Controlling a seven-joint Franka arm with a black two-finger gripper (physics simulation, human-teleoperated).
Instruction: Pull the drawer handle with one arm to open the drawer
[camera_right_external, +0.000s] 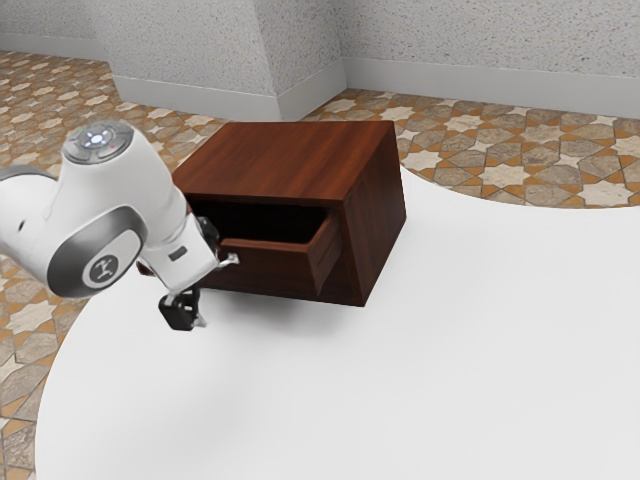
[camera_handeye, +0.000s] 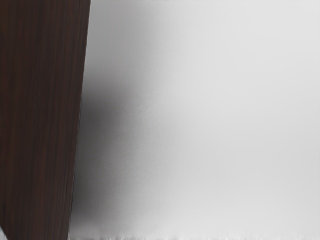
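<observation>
Beside the part-open drawer (camera_right_external: 285, 265) hangs the gripper (camera_right_external: 183, 312), its state impossible to tell.

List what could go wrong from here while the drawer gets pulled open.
The pincer hangs low beside the partly open drawer, close to the table: it may scrape the tabletop. The cabinet seems to stand free on the table, so a hard pull might drag it along instead of sliding the drawer further out.
</observation>
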